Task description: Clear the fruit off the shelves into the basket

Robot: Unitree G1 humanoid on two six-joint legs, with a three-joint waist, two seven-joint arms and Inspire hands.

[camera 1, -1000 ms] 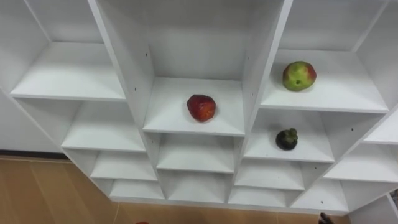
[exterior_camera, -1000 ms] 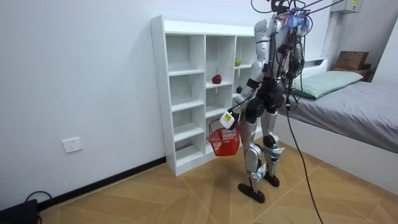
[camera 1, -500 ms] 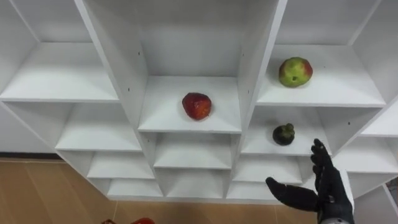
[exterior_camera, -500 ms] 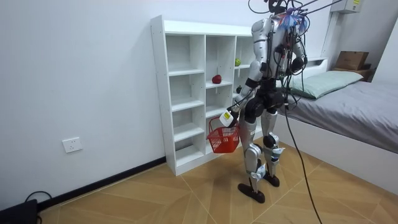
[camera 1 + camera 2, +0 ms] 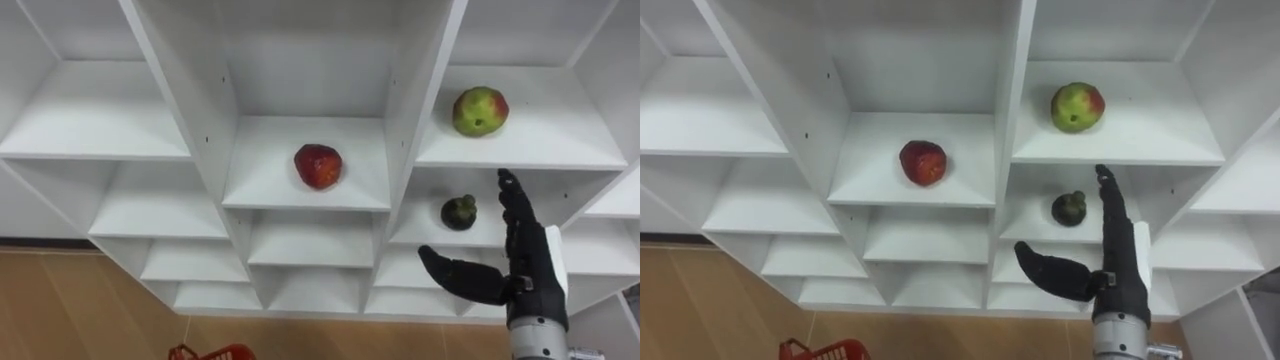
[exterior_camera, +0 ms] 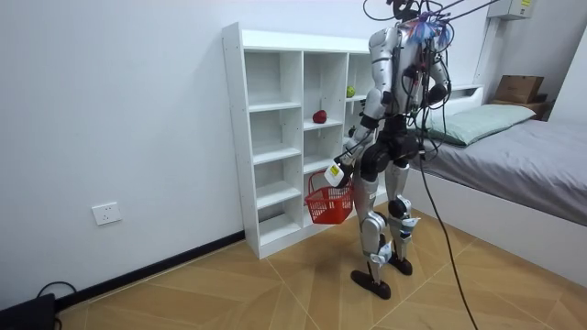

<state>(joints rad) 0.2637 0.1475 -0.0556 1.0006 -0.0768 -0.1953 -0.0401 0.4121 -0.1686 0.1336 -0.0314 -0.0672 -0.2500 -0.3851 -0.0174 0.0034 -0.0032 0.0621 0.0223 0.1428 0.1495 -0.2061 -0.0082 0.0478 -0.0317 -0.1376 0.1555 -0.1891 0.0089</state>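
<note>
A red fruit lies on the middle shelf of the white closet. In the column to its right a green-and-red fruit rests one shelf higher, and a small dark fruit sits in the cubby below that. My right hand is raised in front of this column, open, fingers pointing forward and thumb out to the left, just below and right of the dark fruit without touching it. In the room view my left hand hangs low at my side with a red basket hanging from it; the basket's rim peeks in at the bottom of my eye views.
I stand close in front of the closet, on a wooden floor. A bed lies behind me at the room view's right. The other cubbies hold nothing.
My right hand has risen from the bottom edge to beside the dark fruit's cubby. The basket's rim has come into view at the bottom; the fruits lie as before.
</note>
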